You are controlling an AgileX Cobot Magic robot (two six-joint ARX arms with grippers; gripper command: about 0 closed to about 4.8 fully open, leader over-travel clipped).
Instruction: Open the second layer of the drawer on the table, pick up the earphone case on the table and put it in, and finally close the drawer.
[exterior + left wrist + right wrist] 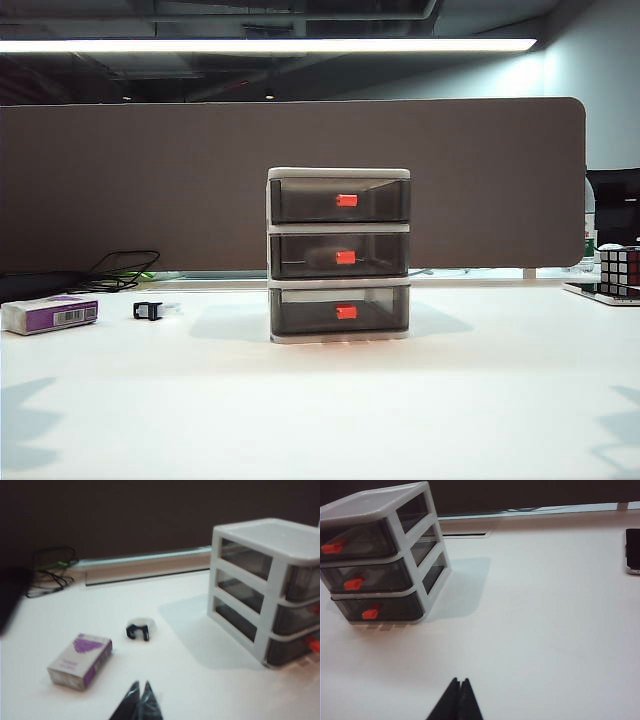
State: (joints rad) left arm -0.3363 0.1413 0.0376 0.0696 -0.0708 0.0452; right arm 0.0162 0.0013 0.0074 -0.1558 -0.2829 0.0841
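Exterior view: stood the drawer [338, 255] mid-table, all three tiers pushed in flush, the second layer [338, 255] shut with its orange-red handle [346, 257] facing front. Lay bare white table [400, 410] on every side of the unit, widest in front and to the right. Sat a white-and-purple box [49, 314] near the left edge, a small black clip [147, 311] just beside it, both well apart from the unit. Ran a brown partition [150, 180] along the far edge, black cables [120, 270] at its foot. Rested a cube puzzle [619, 268] at the far right edge. Could not make out the earphone case anywhere.

Left wrist view: hung the left gripper [139, 686] with fingertips pressed together, holding nothing, above bare table near the box and clip.

Right wrist view: hung the right gripper [460, 682] likewise, tips together and empty, over open table off the unit's front corner, nothing between.
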